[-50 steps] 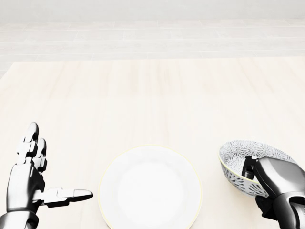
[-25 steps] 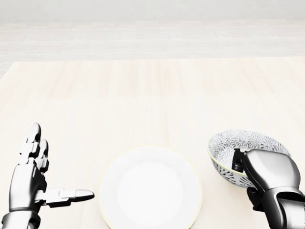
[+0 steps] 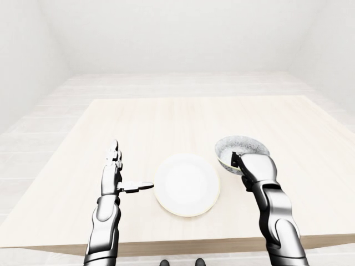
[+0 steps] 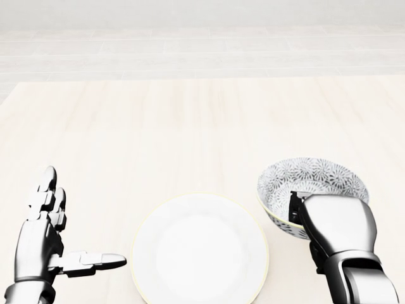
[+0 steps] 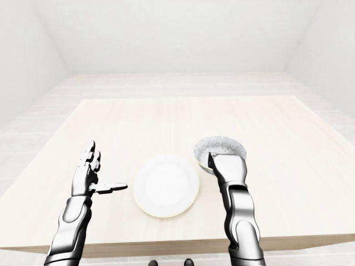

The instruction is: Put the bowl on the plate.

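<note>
Floral-patterned bowl (image 4: 310,180) in R hand (image 4: 332,225)

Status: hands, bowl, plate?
Head view: right hand shut on bowl, right of plate, not on it. Left hand open, left of plate. Nothing between.

Fills most of the head view as a pale wooden table (image 4: 190,126), rectangular, with faint grain running up the view, and stands on a pale tiled floor (image 3: 166,83). Carries one round white plate (image 4: 199,250), lying flat near the bottom edge of the head view, about midway across. Just beside the plate on its right, a patterned bowl (image 4: 310,177); cannot tell whether resting on the tabletop or raised off it.
</note>
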Robot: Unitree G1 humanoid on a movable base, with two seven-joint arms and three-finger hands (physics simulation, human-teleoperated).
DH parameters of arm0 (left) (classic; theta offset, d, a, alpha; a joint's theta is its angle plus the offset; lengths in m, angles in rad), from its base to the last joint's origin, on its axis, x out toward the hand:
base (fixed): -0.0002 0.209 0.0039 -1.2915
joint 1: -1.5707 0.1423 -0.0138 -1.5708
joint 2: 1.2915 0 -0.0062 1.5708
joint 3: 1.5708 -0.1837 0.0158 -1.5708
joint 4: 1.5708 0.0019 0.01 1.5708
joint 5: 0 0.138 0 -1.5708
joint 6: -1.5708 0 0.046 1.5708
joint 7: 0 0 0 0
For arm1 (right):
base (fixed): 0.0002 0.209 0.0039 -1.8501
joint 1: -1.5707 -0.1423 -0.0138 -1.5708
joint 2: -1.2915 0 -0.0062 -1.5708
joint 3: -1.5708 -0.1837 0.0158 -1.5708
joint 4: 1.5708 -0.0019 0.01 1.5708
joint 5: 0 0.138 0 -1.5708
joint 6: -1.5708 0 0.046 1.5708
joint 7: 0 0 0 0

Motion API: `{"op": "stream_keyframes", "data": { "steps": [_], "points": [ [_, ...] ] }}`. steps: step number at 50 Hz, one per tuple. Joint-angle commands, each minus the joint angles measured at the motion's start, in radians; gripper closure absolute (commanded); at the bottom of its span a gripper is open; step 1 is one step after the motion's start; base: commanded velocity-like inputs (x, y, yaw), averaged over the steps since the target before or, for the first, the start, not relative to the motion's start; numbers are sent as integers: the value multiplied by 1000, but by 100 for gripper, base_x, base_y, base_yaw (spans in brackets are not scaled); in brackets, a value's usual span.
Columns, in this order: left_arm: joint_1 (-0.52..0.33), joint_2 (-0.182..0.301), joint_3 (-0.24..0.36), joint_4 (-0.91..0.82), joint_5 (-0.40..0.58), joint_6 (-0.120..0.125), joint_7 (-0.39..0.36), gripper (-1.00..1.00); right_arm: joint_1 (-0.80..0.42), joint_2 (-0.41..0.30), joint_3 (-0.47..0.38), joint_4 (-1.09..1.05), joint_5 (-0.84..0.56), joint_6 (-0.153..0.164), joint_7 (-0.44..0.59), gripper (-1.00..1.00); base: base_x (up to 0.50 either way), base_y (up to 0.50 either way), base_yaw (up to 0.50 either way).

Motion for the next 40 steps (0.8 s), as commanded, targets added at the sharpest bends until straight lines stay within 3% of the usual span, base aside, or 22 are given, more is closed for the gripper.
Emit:
{"op": "stream_keyframes", "data": {
  "steps": [1, 19, 30, 31, 40],
  "points": [
    [0, 1, -1, 2, 4, 0, 1, -100, 7, 47, 66, -28, -64, 0, -54, 69, 0, 0, 0],
    [-4, 0, -5, 11, 6, 0, 3, -100, 30, 115, 213, -2, -133, 0, -158, 65, 0, 0, 0],
    [-4, 0, -5, 10, 6, 0, 3, -100, 30, 111, 217, -1, -131, 0, -158, 65, 0, 0, 0],
    [-5, 0, -6, 9, 7, 0, 3, -100, 21, 146, 295, 34, -171, 0, -217, 69, 0, 0, 0],
    [-5, 0, -6, 9, 7, 0, 3, -100, 21, 141, 300, 38, -169, 0, -219, 69, 0, 0, 0]
  ]
}}
